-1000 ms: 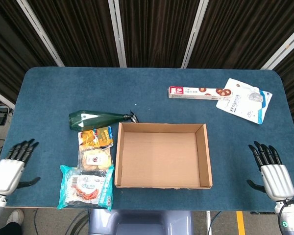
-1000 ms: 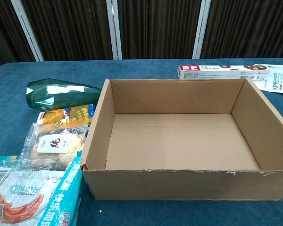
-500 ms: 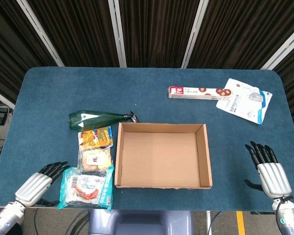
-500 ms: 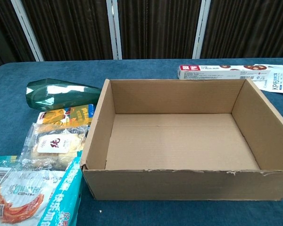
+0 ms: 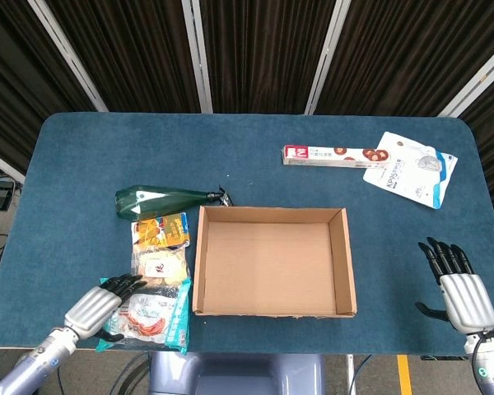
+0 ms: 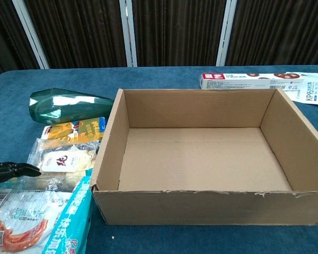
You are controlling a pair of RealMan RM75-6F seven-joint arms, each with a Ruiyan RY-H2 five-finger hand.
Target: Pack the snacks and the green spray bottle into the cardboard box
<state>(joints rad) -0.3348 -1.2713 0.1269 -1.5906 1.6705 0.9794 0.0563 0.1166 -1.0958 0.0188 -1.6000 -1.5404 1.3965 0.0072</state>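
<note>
Open-topped corrugated cardboard box [image 5: 272, 261] sits empty on the blue felt-like table [image 5: 90, 156]. Just left of it, in a column: green faceted spray bottle [image 5: 160, 200] lying on its side, a glossy yellow snack pouch [image 5: 160, 230], a clear crinkled pastry pack [image 5: 158, 267], and a teal plastic snack bag [image 5: 148, 317]. Left hand [image 5: 101, 302] lies low, dark fingertips [image 6: 13, 169] extended over the teal bag's edge, gripping nothing. Right hand [image 5: 456, 286] rests palm-down at the table's right edge, fingers spread and empty.
</note>
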